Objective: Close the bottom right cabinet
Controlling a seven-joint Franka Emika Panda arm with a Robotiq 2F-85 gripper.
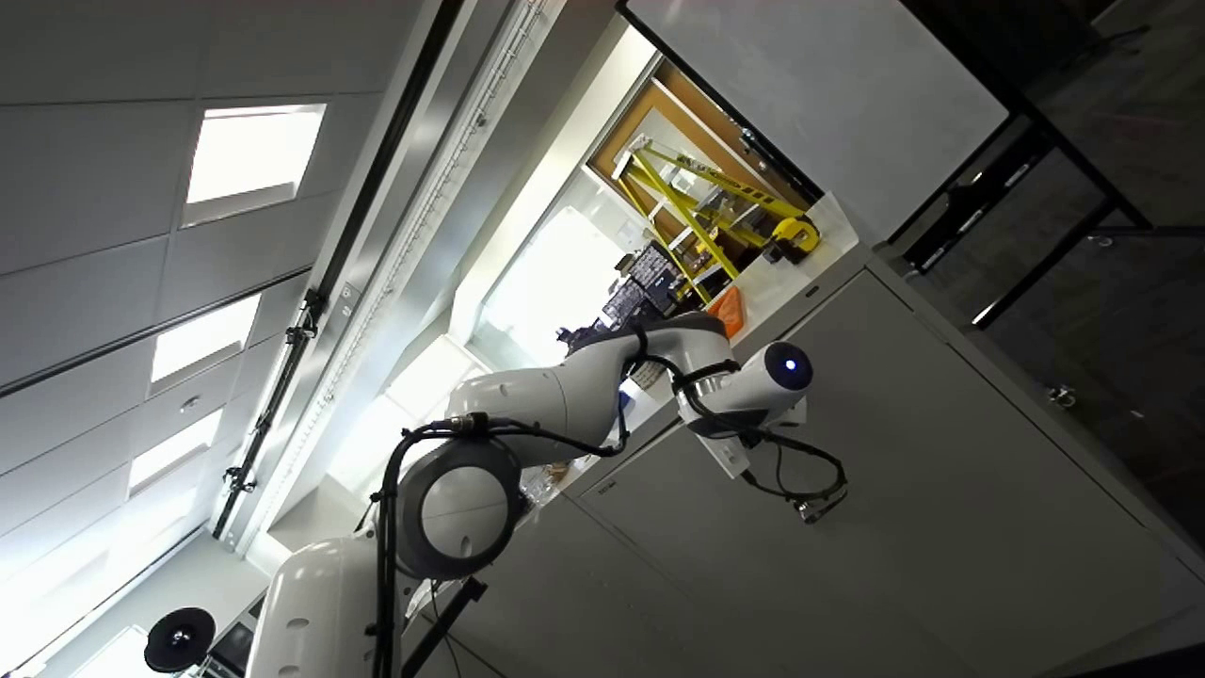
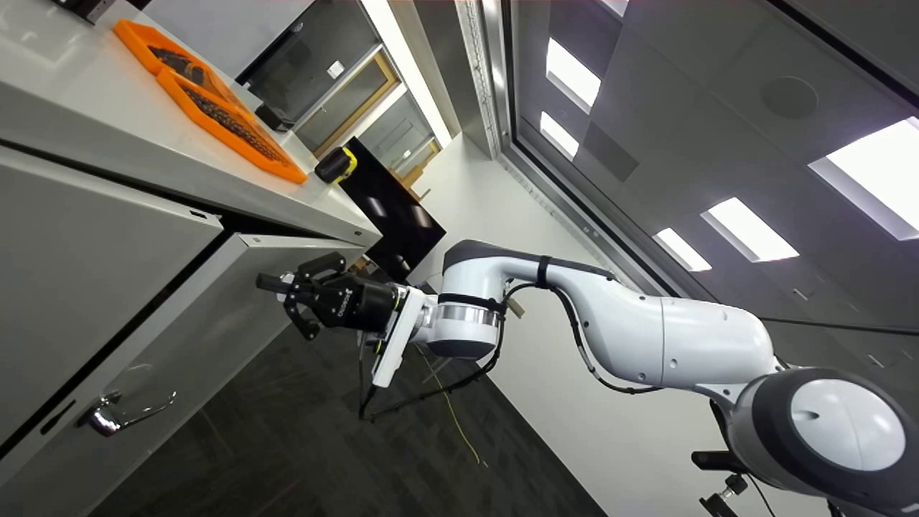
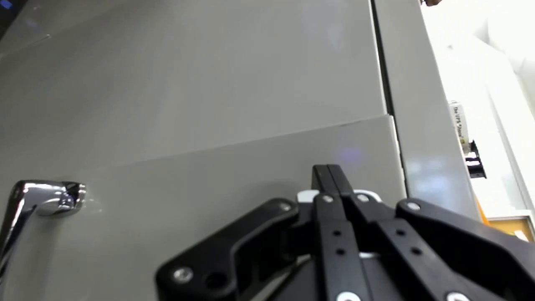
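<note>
The bottom right cabinet has a plain light grey door (image 2: 208, 337) with a small silver handle (image 2: 108, 416). In an exterior view this door stands slightly ajar, with a dark gap along its top and its handle-side edge proud of the neighbouring door. In the wrist view the door (image 3: 200, 217) fills the lower part, with the handle (image 3: 52, 196) at far left. My gripper (image 2: 271, 283) is shut and empty in front of the door's upper part; its fingertips (image 3: 330, 177) meet in the wrist view. Whether they touch the door I cannot tell. The arm hides the gripper in an exterior view.
The neighbouring grey door (image 2: 79, 251) lies set back beside it. The white countertop (image 2: 79, 79) above carries orange trays (image 2: 230, 122) and a yellow-black tape measure (image 2: 336, 165). A yellow model-like frame (image 1: 697, 217) and a whiteboard (image 1: 828, 94) show beyond the arm.
</note>
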